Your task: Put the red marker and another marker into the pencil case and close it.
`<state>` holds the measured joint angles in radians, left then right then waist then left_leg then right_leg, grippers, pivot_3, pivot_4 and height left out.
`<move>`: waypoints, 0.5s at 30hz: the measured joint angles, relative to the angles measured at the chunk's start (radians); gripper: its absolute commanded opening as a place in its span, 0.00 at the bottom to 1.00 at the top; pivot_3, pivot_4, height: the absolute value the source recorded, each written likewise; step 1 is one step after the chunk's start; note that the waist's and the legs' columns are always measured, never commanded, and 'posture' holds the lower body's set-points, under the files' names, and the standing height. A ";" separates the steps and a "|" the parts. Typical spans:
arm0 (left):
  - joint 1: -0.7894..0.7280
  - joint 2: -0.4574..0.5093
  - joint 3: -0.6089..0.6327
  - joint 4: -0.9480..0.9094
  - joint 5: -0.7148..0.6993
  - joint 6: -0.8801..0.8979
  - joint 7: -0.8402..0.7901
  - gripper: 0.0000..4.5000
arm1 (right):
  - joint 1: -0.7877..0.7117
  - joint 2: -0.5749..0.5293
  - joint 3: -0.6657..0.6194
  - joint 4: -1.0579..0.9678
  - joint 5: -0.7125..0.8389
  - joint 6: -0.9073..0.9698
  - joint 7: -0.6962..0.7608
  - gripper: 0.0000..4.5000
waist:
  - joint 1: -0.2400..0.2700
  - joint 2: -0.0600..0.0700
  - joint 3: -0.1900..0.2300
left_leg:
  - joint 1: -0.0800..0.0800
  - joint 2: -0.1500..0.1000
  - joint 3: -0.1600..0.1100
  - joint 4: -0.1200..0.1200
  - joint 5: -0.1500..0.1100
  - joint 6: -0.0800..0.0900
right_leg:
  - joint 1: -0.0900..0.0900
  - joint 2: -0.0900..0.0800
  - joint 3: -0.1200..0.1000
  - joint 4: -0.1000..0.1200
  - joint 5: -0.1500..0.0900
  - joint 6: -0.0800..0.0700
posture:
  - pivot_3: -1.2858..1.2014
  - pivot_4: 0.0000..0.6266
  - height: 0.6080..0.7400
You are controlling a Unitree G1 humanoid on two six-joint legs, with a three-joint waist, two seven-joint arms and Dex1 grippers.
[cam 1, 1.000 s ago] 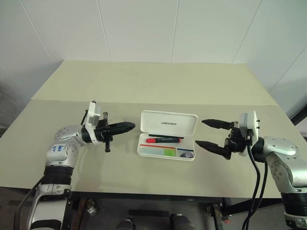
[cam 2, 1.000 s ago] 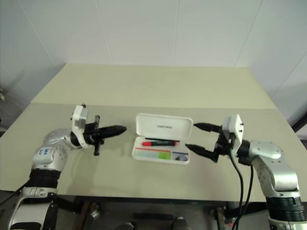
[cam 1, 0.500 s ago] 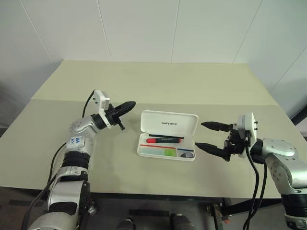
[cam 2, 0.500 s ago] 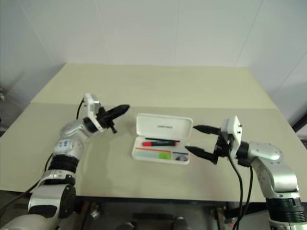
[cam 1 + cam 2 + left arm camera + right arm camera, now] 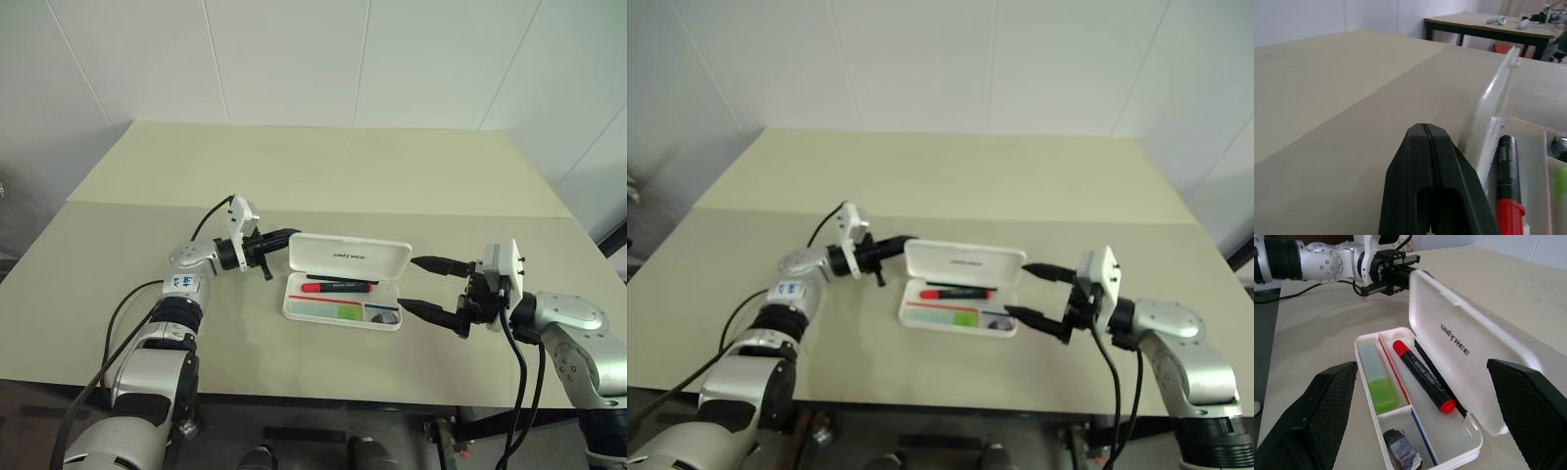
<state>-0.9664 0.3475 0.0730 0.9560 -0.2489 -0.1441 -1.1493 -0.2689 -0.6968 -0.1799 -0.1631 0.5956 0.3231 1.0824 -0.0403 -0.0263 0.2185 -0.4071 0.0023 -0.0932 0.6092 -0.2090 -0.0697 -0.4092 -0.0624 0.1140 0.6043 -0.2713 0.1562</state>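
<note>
The pencil case (image 5: 348, 257) lies open mid-table, its white lid standing up at the back. In its tray, the red marker (image 5: 338, 287) lies along the back, with the pale green block (image 5: 328, 309) in front of it. My left gripper (image 5: 292, 235) is shut and holds nothing. Its tip (image 5: 1422, 131) sits right by the outer face of the lid (image 5: 1494, 95) at its left end, and I cannot tell if they touch. My right gripper (image 5: 407, 283) stands open just right of the case, nothing between its fingers (image 5: 1327, 406).
A small grey stubby object (image 5: 1400, 450) rests in the tray's right compartment. The beige table (image 5: 294, 176) stretches well behind the case and to both sides. A seam runs across it behind the case. White walls rise past the far edge.
My left gripper has swung right and forward, from just left of the case to the lid's left end, staying shut. The right gripper has held still.
</note>
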 measured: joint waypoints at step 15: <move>0.078 0.039 -0.097 -0.169 0.007 -0.080 -0.304 0.00 | 0.107 -0.080 -0.111 -0.091 0.075 0.092 -0.007 1.00 | 0.009 0.000 0.000 | 0.000 0.000 0.000 0.000 0.000 0.000 | 0.001 0.000 0.000 -0.001 0.000 -0.001 | 0.52 0.24 1.00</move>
<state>-0.8883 0.3864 -0.0243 0.7874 -0.2422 -0.2241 -1.4530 -0.1616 -0.7764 -0.2908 -0.2543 0.6704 0.4147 1.0756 -0.0317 -0.0263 0.2184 -0.4070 0.0026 -0.0930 0.6096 -0.2092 -0.0698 -0.4085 -0.0624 0.1141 0.6031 -0.2712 0.1554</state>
